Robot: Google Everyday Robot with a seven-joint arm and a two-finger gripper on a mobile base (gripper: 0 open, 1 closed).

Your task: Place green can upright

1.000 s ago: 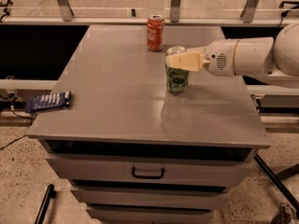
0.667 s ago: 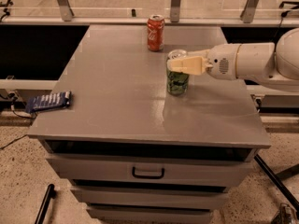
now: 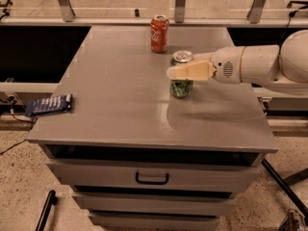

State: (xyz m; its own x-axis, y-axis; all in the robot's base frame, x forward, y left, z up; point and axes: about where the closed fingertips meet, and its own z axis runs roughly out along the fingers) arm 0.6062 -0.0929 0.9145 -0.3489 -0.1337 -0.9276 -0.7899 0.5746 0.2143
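I see the green can [image 3: 181, 87] standing upright on the grey tabletop [image 3: 110, 90], toward its right side, silver top facing up. My arm [image 3: 260, 64] reaches in from the right, and its cream-coloured pincer [image 3: 175, 71] sits at the can, crossing in front of its upper half. A red can [image 3: 160, 33] stands upright farther back, near the tabletop's rear edge and apart from the green one. A dark blue packet [image 3: 48, 105] lies at the left edge. Below the tabletop, a drawer front with a dark handle [image 3: 151, 178] faces me.

Gry drawer cab. [image 3: 120, 95], speckled flr [image 3: 19, 186]
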